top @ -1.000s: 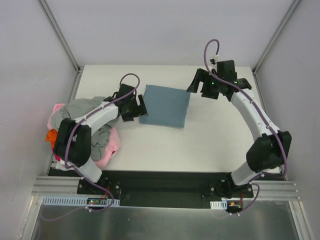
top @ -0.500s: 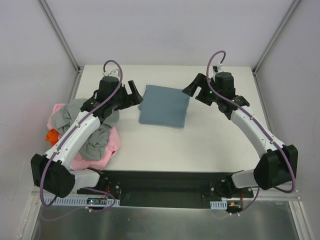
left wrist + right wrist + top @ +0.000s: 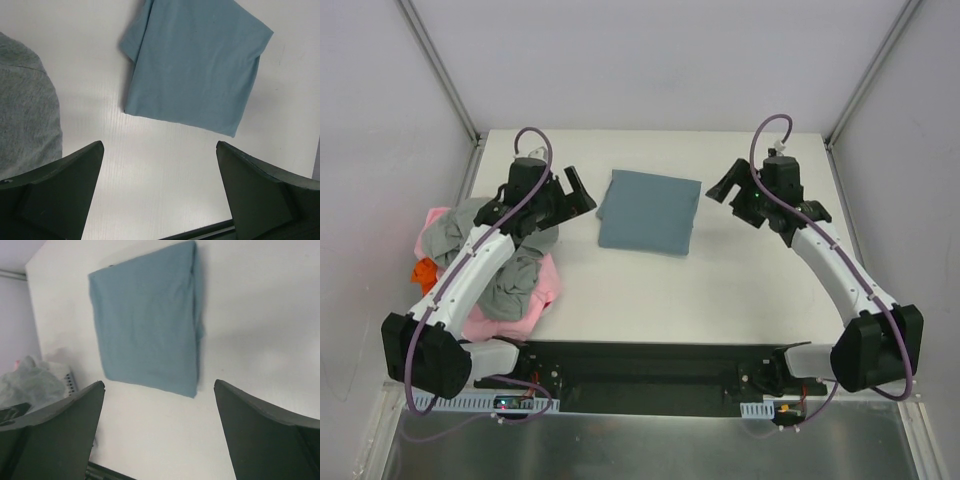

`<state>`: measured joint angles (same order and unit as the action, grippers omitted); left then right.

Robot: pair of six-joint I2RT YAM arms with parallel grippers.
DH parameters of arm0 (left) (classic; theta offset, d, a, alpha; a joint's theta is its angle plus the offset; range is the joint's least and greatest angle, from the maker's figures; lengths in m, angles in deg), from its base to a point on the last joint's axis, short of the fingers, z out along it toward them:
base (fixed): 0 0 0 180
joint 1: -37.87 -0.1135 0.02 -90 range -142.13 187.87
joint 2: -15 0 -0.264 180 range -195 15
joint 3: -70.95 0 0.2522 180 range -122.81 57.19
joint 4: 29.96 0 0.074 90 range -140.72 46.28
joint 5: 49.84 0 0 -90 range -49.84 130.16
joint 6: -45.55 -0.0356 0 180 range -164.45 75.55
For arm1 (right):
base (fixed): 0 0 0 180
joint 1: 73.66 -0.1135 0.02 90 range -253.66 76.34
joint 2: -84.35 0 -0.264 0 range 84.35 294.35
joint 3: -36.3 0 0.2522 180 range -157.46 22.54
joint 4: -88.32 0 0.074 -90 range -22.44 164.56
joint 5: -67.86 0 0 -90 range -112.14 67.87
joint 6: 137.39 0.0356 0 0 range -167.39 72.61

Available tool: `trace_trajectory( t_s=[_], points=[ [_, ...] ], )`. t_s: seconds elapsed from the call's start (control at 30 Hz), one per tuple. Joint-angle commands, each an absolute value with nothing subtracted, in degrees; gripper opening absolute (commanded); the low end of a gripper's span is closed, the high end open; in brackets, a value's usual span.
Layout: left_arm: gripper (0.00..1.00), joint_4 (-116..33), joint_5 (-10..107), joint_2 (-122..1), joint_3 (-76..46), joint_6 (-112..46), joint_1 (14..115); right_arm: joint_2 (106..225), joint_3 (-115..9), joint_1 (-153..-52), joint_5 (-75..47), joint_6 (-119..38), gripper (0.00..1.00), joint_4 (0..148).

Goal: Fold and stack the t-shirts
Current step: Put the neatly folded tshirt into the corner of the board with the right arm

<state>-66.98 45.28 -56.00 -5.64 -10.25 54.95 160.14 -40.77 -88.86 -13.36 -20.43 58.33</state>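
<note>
A slate-blue t-shirt [image 3: 648, 212] lies folded into a flat rectangle at the table's middle back, and nothing touches it. It also shows in the left wrist view [image 3: 195, 70] and the right wrist view [image 3: 147, 325]. Unfolded t-shirts are heaped at the left edge: grey [image 3: 510, 270], pink [image 3: 542, 290] and a bit of orange [image 3: 423, 270]. My left gripper [image 3: 575, 193] hovers open just left of the folded shirt, with bare table between its fingers [image 3: 159, 147]. On the shirt's right, my right gripper [image 3: 728, 186] is open and empty too [image 3: 159, 384].
The white table [image 3: 740, 280] is bounded by grey side walls and a black rail along its near edge [image 3: 650, 360]. The left arm's links pass over the heap. The grey shirt's edge [image 3: 25, 110] lies left of the left fingers.
The left gripper has lifted off the blue shirt's left edge and pulled back left, its jaws widening. The right gripper has moved slightly, mostly toward the table's near edge.
</note>
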Motion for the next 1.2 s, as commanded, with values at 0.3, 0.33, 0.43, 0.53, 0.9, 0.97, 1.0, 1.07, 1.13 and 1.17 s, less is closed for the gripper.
trace_trajectory(
  t_s=[0.3, 0.33, 0.43, 0.53, 0.9, 0.97, 1.0, 1.07, 1.13, 1.17],
  points=[
    [0.99, -68.24, 52.37, -50.39, -2.66, -6.04, 47.11, 168.51, -55.04, -108.19, -43.12, -19.70, 0.96, 50.75],
    [0.99, -68.33, 52.64, -50.48, -3.01, -6.21, 46.75, 170.73, -57.94, -109.59, -43.92, -20.40, 0.96, 49.70],
    [0.99, -68.68, 52.73, -50.13, -3.45, -6.65, 46.04, 178.47, -65.95, -110.48, -43.85, -21.63, 0.96, 47.58],
    [0.99, -68.94, 52.11, -49.52, -3.45, -7.09, 45.61, 186.20, -72.28, -110.92, -39.28, -22.95, 0.96, 51.44],
    [0.99, -71.23, 49.39, -46.61, -3.72, -9.55, 44.81, 200.90, -86.80, -112.77, -32.94, -24.89, 0.96, 42.22],
    [0.99, -71.40, 49.12, -46.61, -3.46, -9.64, 44.81, 201.07, -84.79, -113.29, -32.95, -24.45, 0.96, 42.31],
    [0.99, -71.32, 49.12, -46.70, -3.37, -9.64, 44.81, 201.33, -84.43, -113.47, -33.38, -24.62, 0.96, 42.31],
    [0.99, -71.40, 49.21, -47.14, -3.28, -9.82, 44.72, 202.04, -83.20, -113.91, -34.61, -26.02, 0.96, 42.83],
    [0.99, -71.67, 49.38, -47.40, -3.45, -9.82, 44.64, 205.19, -84.59, -113.82, -35.40, -27.17, 0.96, 42.92],
    [0.99, -71.84, 49.30, -47.32, -3.54, -9.99, 44.64, 207.03, -85.82, -113.91, -35.58, -27.69, 0.96, 41.01]
  ],
)
